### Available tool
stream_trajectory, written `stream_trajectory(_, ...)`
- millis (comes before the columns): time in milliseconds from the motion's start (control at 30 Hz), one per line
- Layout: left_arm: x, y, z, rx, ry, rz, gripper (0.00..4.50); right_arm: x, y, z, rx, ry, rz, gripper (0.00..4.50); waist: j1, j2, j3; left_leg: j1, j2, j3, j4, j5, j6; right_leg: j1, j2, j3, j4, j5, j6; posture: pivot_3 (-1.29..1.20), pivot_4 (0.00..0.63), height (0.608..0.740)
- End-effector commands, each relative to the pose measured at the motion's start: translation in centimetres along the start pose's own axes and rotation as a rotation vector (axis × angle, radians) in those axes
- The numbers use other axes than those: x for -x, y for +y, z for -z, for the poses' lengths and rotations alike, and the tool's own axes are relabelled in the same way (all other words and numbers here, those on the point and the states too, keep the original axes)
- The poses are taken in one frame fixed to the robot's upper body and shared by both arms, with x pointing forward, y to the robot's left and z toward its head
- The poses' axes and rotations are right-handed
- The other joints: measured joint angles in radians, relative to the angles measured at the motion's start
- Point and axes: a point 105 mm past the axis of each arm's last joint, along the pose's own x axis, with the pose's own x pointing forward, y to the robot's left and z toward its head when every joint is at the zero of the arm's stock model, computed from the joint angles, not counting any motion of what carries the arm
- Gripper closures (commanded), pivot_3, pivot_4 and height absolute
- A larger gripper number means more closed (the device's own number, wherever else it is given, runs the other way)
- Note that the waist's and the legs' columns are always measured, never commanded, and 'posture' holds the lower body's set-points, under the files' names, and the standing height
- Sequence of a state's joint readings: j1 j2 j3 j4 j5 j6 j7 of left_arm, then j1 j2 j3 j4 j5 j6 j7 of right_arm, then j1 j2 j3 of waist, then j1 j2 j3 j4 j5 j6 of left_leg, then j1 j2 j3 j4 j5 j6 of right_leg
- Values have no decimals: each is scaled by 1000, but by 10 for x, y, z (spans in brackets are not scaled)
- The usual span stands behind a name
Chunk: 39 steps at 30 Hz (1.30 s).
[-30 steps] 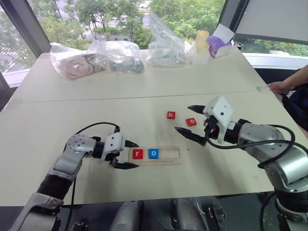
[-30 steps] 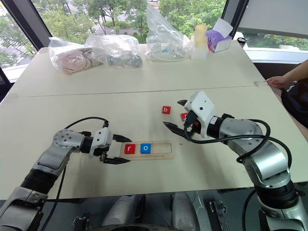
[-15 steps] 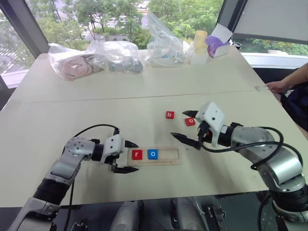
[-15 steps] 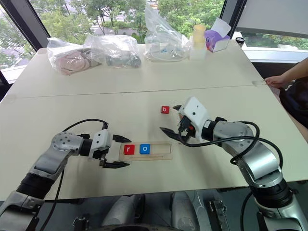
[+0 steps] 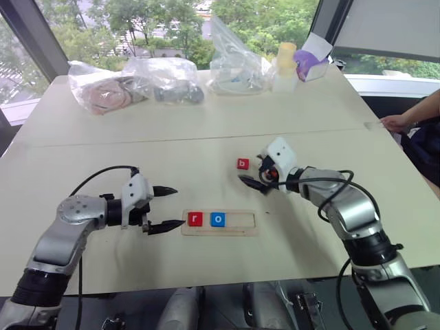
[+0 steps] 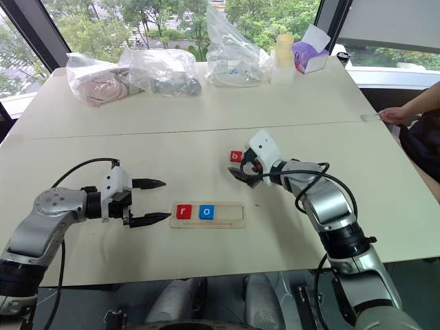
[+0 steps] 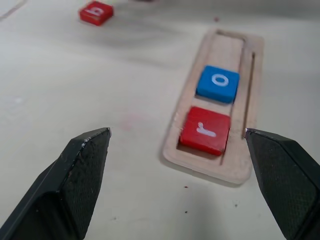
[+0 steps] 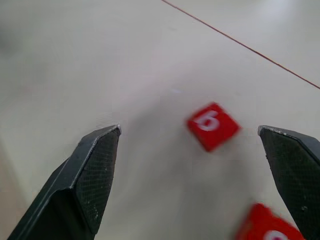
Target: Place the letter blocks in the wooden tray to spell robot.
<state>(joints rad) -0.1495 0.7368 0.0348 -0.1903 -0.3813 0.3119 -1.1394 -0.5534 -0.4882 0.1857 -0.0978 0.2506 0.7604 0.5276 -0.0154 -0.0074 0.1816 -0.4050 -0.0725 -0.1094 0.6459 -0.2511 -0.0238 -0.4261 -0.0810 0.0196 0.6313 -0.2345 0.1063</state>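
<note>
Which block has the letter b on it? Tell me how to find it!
Look at the big pale table, then find the wooden tray near its front edge. Beyond the tray, just left of the right gripper, a small red block with a white b lies alone on the bare tabletop. The r and blue o blocks sit inside the tray.

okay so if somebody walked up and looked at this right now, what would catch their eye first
Probably the pale wooden tray near the table's front edge, with a red r block and a blue o block side by side at its left end. Next, the right claw, open beside the loose red b block farther back.
</note>
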Motion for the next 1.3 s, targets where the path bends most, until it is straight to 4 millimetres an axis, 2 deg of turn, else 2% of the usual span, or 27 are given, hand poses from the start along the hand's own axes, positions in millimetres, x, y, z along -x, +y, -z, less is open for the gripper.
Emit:
stream_trajectory(33,7,3,-17,-6,-46,-48,35,-7,-9,-10,-78,-2,49,0,0,0,0,0,0,0,0,0,0,0,0,0,0,0,0,0,150,740)
stream_trajectory(100,6,4,-19,-3,-56,-66,35,-13,-6,-11,-107,7,48,0,0,0,0,0,0,0,0,0,0,-1,1,0,0,0,0,0,150,740)
stream_trajectory(233,4,4,-21,-3,-62,-75,35,-20,4,-13,-54,4,8,0,1,0,0,0,0,0,-1,0,0,-1,1,0,0,0,0,0,150,740)
stream_trajectory(400,3,5,-23,-8,-66,-81,35,-29,-3,-8,26,28,-6,0,-1,0,0,0,0,0,-1,0,0,-1,2,0,0,0,0,0,150,740)
stream_trajectory(533,0,4,-24,-11,-75,-85,35,-37,-13,-7,-21,55,15,0,-2,0,0,0,0,1,-1,0,0,-1,2,0,0,0,0,0,150,740)
stream_trajectory(833,-3,2,-25,-5,-86,-103,35,-43,2,-8,-105,90,7,0,-2,0,0,0,0,0,-1,0,-1,-1,2,0,1,0,0,0,150,740)
stream_trajectory(1067,-5,1,-26,-4,-97,-118,35,-46,3,0,-224,150,137,0,-2,1,0,0,0,0,-1,1,-1,-1,2,0,1,1,-1,0,150,740)
stream_trajectory(1300,-6,0,-25,2,-99,-132,35,-43,10,-11,-342,176,308,0,-1,1,0,0,0,0,-2,1,-1,-2,2,0,1,1,-1,0,150,740)
